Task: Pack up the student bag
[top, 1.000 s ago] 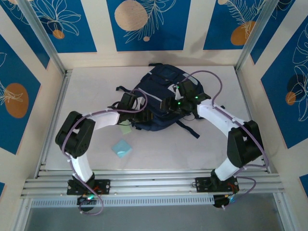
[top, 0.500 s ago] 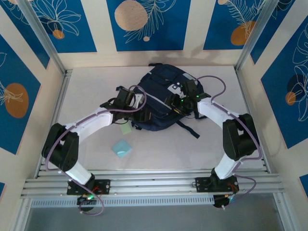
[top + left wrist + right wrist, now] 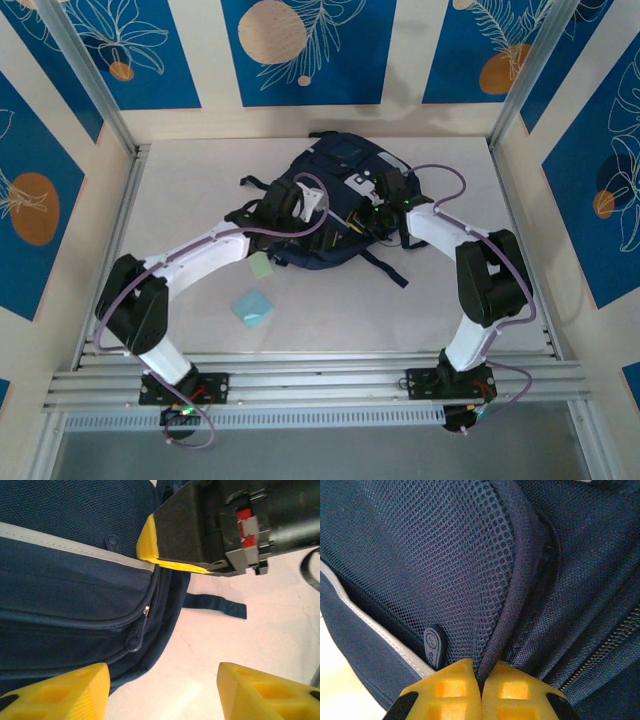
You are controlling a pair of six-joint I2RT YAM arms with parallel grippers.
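We find the student bag (image 3: 340, 165) mid-table (image 3: 450, 300), long axis roughly 1-to-7 o'clock. The right end effector (image 3: 481, 687) is clamped on its padded mesh fold. The left end effector (image 3: 162, 692), fingers apart, hovers over its 7 o'clock side.

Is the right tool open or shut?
Shut. The right tool has its yellow tips pressed together, pinching a rolled fabric edge of the bag.
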